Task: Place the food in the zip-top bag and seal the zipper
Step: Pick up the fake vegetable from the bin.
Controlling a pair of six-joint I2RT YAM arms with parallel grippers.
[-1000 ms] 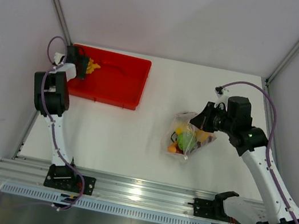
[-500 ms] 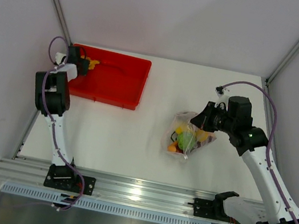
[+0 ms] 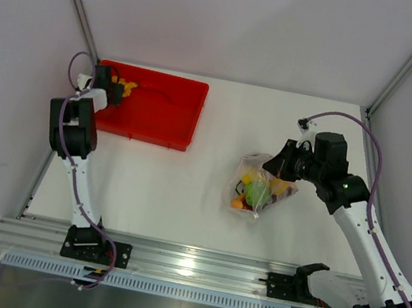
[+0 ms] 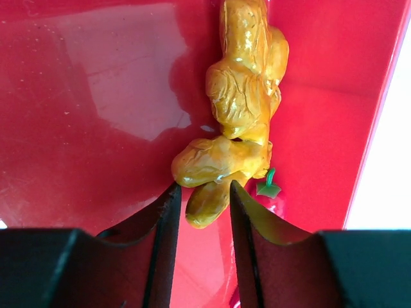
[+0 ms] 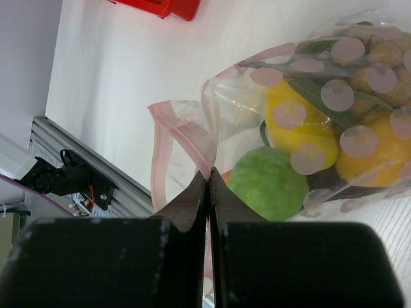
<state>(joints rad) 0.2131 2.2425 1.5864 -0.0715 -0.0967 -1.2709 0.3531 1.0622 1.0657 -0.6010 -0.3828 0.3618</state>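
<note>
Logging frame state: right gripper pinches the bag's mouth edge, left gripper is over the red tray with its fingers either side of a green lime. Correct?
Not a lime. The left wrist view shows the left gripper with its fingers either side of a knobby yellow-orange food piece in the red tray. The green lime sits inside the zip-top bag, as the right wrist view shows. The rest holds.

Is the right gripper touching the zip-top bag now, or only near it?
Touching. In the right wrist view the right gripper is shut, and its fingertips pinch the clear plastic of the zip-top bag right beside the pink zipper, with no gap visible.
</note>
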